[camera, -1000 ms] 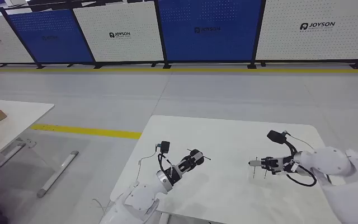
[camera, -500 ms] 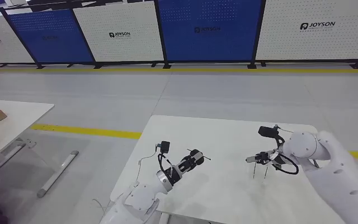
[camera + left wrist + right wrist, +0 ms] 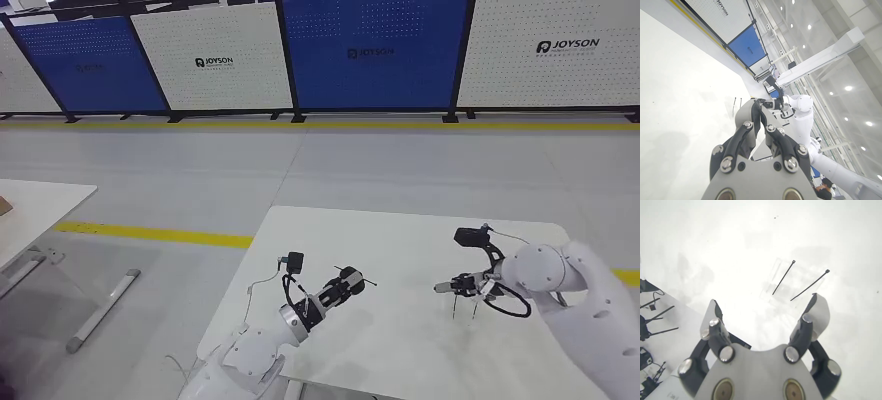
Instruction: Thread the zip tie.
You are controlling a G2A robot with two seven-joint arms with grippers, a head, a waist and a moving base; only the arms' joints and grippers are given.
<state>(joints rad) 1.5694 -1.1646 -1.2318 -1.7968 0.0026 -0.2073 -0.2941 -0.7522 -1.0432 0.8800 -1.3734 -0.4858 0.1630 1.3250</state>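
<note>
zip ties [image 3: 783,277], 2, stand near the spread right fingers [image 3: 821,310].

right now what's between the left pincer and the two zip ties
Nothing: the top view shows bare white table between the left pincer and the two zip ties.

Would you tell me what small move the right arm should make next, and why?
I would probably lower the right gripper onto the nearer zip tie, centring its strap between the open fingers. Both it and the other zip tie stand in a clear holder on the table just beyond the fingertips, and the gripper holds nothing.
</note>
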